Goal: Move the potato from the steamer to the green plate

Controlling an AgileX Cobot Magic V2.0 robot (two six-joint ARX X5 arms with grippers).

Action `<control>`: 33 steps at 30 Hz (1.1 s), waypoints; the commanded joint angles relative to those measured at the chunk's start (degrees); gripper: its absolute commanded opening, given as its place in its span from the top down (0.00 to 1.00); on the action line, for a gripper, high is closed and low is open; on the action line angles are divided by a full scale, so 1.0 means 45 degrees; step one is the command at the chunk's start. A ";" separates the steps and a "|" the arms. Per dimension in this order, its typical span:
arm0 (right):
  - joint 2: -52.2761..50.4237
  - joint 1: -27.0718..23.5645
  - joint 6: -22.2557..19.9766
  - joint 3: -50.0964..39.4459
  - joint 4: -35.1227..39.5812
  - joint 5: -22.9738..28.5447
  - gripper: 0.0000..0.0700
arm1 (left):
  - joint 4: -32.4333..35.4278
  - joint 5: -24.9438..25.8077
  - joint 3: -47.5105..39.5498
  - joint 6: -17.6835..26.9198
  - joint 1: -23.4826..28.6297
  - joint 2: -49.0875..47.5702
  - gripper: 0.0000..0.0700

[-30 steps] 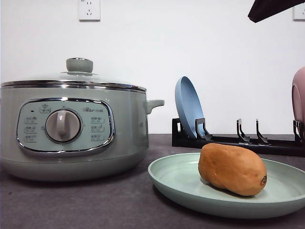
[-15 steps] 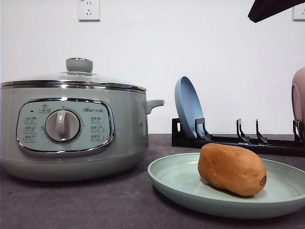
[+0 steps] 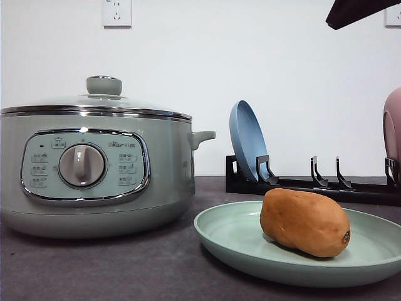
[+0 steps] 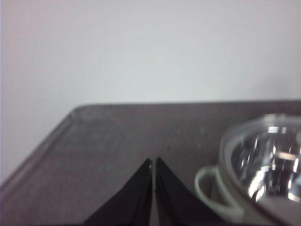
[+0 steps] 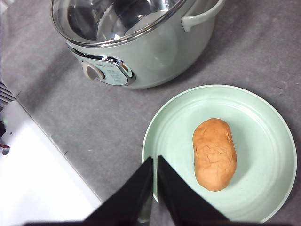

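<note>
The orange-brown potato (image 3: 305, 222) lies on its side in the pale green plate (image 3: 232, 235) at the front right of the table; from above the potato (image 5: 215, 153) rests near the plate's (image 5: 263, 117) middle. To its left stands the sage-green steamer (image 3: 94, 166) with its glass lid on, seen again as the steamer (image 5: 141, 42) from above. My right gripper (image 5: 154, 160) hangs shut high over the plate's near rim, holding nothing. My left gripper (image 4: 153, 162) is shut and empty above the dark table, beside the steamer's side handle (image 4: 209, 193).
A black dish rack (image 3: 313, 185) stands behind the plate with a blue plate (image 3: 248, 141) upright in it and a pink plate (image 3: 393, 128) at the right edge. A white surface (image 5: 33, 183) borders the table. A dark arm part (image 3: 357, 11) hangs top right.
</note>
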 commanded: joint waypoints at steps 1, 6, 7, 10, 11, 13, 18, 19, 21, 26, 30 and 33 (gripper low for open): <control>0.0053 0.0053 0.0000 0.0189 0.0121 -0.0016 1.00 | 0.0185 -0.0065 -0.0459 0.0019 0.0049 -0.0313 1.00; 0.0053 0.0053 0.0000 0.0189 0.0121 -0.0016 1.00 | 0.0200 -0.0068 -0.1843 -0.0019 0.0049 -0.1230 1.00; 0.0053 0.0053 0.0000 0.0189 0.0121 -0.0016 1.00 | 0.0198 -0.0069 -0.2070 -0.0019 0.0049 -0.1374 1.00; 0.0053 0.0053 0.0000 0.0189 0.0121 -0.0016 1.00 | 0.0172 -0.0069 -0.2584 -0.0019 0.0049 -0.1676 1.00; 0.0053 0.0053 0.0000 0.0189 0.0121 -0.0016 1.00 | 0.0178 -0.0073 -0.2748 -0.0019 0.0049 -0.1752 1.00; 0.0053 0.0053 0.0000 0.0189 0.0121 -0.0016 1.00 | 0.0178 -0.0074 -0.3041 -0.0019 0.0049 -0.1873 1.00; 0.0053 0.0053 0.0000 0.0189 0.0121 -0.0016 1.00 | 0.0170 -0.0074 -0.3664 -0.0019 0.0047 -0.2092 1.00; 0.0053 0.0053 0.0000 0.0189 0.0121 -0.0016 1.00 | 0.0172 -0.0074 -0.3779 -0.0019 0.0045 -0.2142 1.00; 0.0053 0.0053 0.0000 0.0189 0.0121 -0.0016 1.00 | 0.0151 -0.0074 -0.4032 -0.0019 0.0045 -0.2283 1.00; 0.0053 0.0053 0.0000 0.0189 0.0121 -0.0016 1.00 | 0.0132 -0.0074 -0.4347 -0.0019 0.0044 -0.2312 1.00; 0.0053 0.0053 0.0000 0.0189 0.0124 -0.0016 1.00 | 0.0143 -0.0074 -0.4369 -0.0010 0.0044 -0.2312 1.00; 0.0053 0.0053 0.0000 0.0189 0.0121 -0.0016 1.00 | 0.0146 -0.0074 -0.4369 -0.0019 0.0044 -0.2312 1.00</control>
